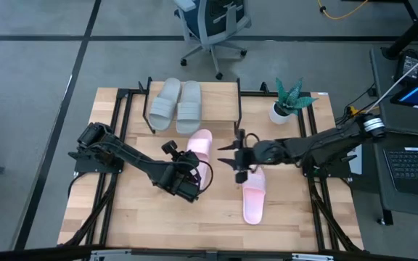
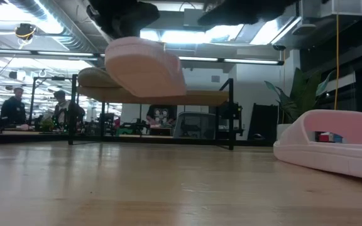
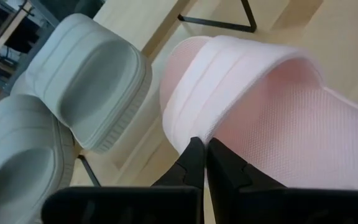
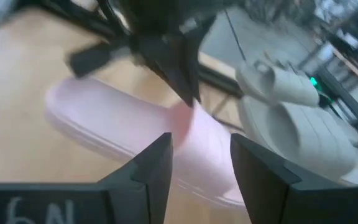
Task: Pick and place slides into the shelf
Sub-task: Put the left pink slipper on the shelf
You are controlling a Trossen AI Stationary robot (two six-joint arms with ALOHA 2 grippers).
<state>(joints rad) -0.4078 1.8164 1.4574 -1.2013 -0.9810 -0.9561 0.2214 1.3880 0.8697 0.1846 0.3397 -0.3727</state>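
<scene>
My left gripper [image 1: 191,174] is shut on one pink slide [image 1: 202,148], which hangs in the air in front of the shelf [image 2: 200,98] in the low view. Both grey-green slides [image 1: 177,105] lie side by side on the shelf's wooden top, soles down. The second pink slide [image 1: 255,197] lies sole down on the table right of centre, and shows at the right in the low view as the pink slide [image 2: 335,143]. My right gripper [image 1: 239,164] is open and hovers just beyond that slide's far end, facing the left gripper [image 4: 166,56]. My left gripper pinches the edge of the pink slide's wide strap [image 3: 196,132] between its two fingers [image 3: 191,163]. It comes slanting from the table's left side. The slide [image 2: 144,66] is lifted clear of the table and tilted, reaching away from the fingers toward the shelf.
A potted plant [image 1: 289,101] stands at the table's far right corner. Black frame rails [image 1: 115,123] run along the table's left and right sides. Bare wood [image 1: 144,217] lies near the front edge. An office chair [image 1: 212,25] stands beyond the table, and people sit far off in the room.
</scene>
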